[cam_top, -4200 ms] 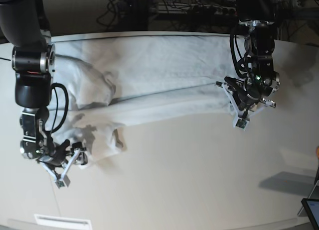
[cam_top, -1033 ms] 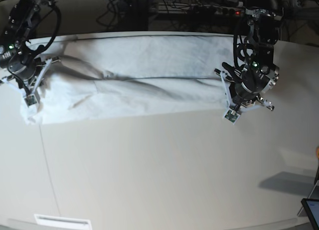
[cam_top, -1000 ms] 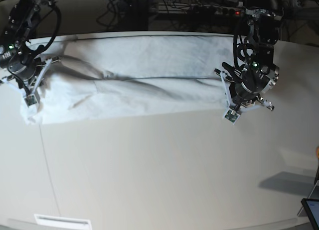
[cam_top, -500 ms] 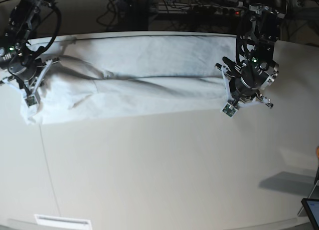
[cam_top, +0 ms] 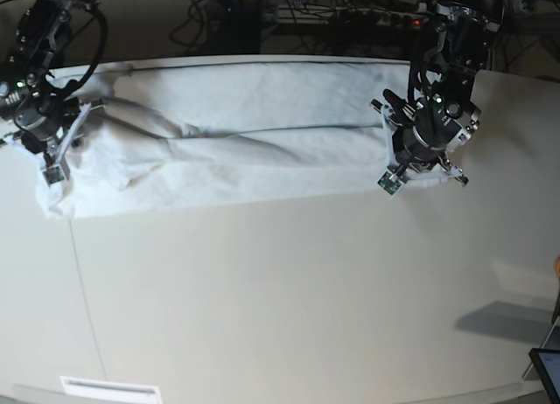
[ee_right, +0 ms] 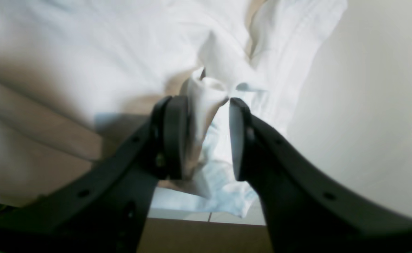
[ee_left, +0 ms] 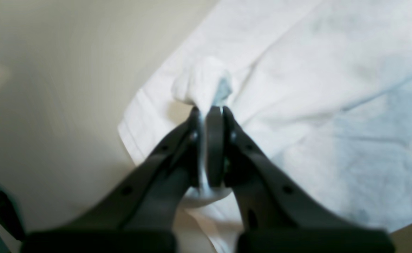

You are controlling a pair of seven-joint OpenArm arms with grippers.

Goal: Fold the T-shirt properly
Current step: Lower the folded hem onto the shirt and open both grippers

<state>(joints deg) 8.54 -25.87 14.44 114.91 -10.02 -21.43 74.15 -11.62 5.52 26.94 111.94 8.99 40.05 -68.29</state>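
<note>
The white T-shirt lies as a long folded band across the far half of the table. On the right side of the base view, my left gripper is at the shirt's right end. The left wrist view shows it shut on a pinched bunch of the T-shirt. My right gripper hangs over the shirt's left end. In the right wrist view its jaws stand apart, and a raised fold of the T-shirt between them leans on one finger.
The off-white table stretches toward the camera below the shirt. Cables and dark equipment run behind the far edge. A white label sits at the front left, and a dark device at the front right corner.
My right gripper carried the shirt's near-left part up to the far left, and its jaws have now parted. My left gripper drifted slightly left and farther back, still pinching fabric.
</note>
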